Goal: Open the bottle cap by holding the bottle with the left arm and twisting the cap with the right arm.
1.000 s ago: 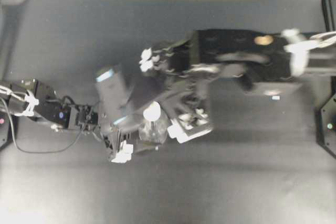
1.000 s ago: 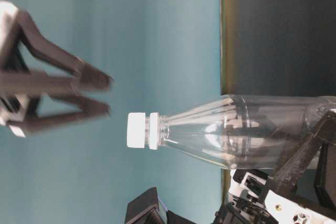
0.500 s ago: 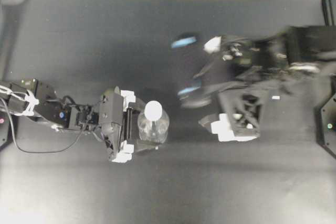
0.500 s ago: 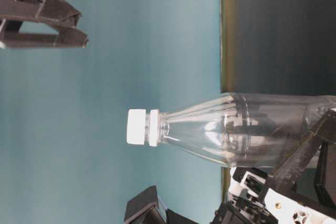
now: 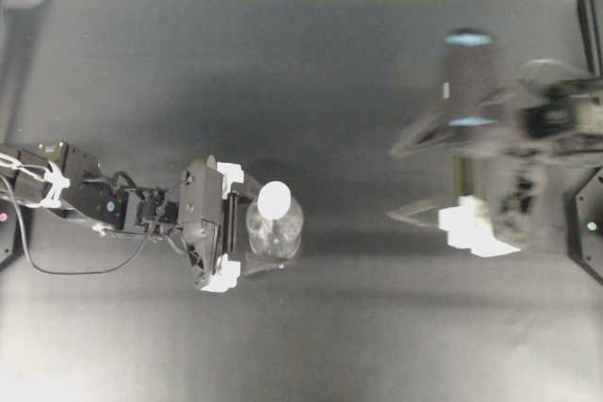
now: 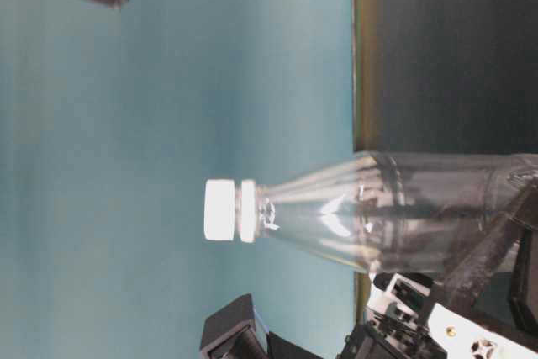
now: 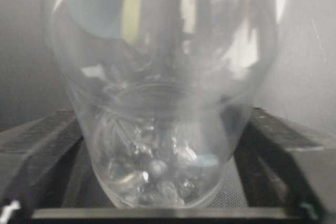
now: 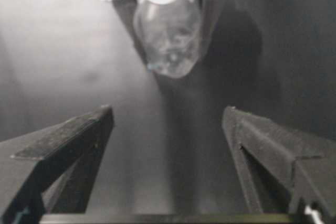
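1. Standing upright on the dark tabletop [image 5: 311,72], the clear plastic bottle [image 5: 275,231] sits left of centre, white bottle cap [image 5: 273,200] on its neck.
2. The left end effector [image 5: 247,225] is clamped on the bottle's lower body, a finger on each side.
3. The right end effector [image 5: 407,181], blurred, is well apart at the right, fingers spread wide, holding nothing.

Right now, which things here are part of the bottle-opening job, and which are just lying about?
Part of the job:
- bottle, gripped by the left gripper
- bottle cap, on the bottle
- right gripper, fingers open, well away from the bottle

Just there:
- black table
- teal wall
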You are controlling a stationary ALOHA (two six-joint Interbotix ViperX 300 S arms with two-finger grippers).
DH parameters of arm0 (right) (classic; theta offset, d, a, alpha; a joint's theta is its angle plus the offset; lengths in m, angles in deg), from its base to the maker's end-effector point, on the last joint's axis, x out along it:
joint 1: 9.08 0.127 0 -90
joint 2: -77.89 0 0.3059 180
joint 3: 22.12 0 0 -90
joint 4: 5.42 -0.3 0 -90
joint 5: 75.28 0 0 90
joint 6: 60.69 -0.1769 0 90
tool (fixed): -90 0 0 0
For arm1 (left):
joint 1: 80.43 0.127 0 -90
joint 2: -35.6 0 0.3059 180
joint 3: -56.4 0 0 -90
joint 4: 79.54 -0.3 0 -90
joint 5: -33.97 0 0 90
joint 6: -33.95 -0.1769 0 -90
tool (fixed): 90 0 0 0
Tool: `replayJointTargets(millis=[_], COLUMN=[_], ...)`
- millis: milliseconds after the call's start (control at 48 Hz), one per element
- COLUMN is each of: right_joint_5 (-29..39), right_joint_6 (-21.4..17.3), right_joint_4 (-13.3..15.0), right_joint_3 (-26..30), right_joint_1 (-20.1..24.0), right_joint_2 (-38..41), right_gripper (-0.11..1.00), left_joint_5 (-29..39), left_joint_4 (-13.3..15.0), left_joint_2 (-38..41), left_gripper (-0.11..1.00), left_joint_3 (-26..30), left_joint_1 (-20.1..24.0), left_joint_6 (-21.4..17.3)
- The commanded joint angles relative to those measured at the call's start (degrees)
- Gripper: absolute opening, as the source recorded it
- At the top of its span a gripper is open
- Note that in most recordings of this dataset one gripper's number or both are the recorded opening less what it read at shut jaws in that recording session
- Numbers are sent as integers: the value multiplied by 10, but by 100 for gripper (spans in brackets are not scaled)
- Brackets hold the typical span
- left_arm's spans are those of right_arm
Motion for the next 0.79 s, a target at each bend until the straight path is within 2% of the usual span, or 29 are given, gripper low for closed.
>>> replayJointTargets(millis=[0,396,562,771], right_joint_5=[-25,-131,-138,-153], right_joint_6=[-8,-17,-41,-42], right_joint_4=[0,0,0,0], right_joint_3=[-19,-163,-211,-268], right_joint_1=[9,2,-5,-6], right_joint_2=[-33,-185,-231,-288], right_gripper=[81,81,81,81], left_joint_5=[-3,47,70,71], left_joint_4=[1,1,1,0], left_joint_2=[-9,-53,-75,-81], left_gripper=[99,99,99,99], left_joint_3=[7,28,34,35], left_joint_1=[1,2,1,3], left_joint_6=[0,-10,-11,-10])
